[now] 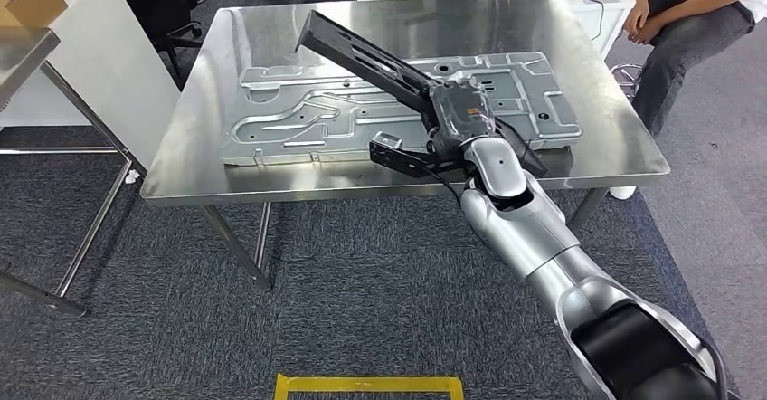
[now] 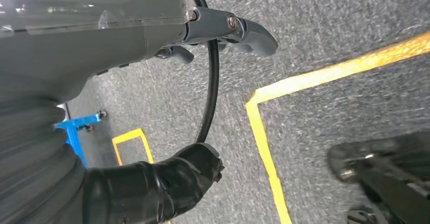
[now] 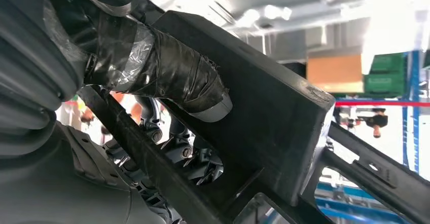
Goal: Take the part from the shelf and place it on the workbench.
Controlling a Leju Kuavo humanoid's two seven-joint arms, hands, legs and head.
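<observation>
A long black plastic part [image 1: 362, 54] slants over the steel workbench [image 1: 190, 147], its far end raised toward the back left. My right hand [image 1: 461, 110] grips it near its middle, above the front right of the bench. In the right wrist view my taped thumb [image 3: 167, 72] presses on the black part [image 3: 274, 127], with grey fingers curled beneath it. A large stamped grey metal panel [image 1: 298, 119] lies flat on the bench under the part. My left hand [image 2: 167, 72] hangs over the carpet with its fingers apart and nothing in them.
A seated person [image 1: 687, 29] is at the bench's far right corner. A steel rack leg [image 1: 90, 228] and shelf edge stand at the left. Yellow tape [image 1: 369, 385] marks the carpet in front of the bench. Boxes and a white table are behind.
</observation>
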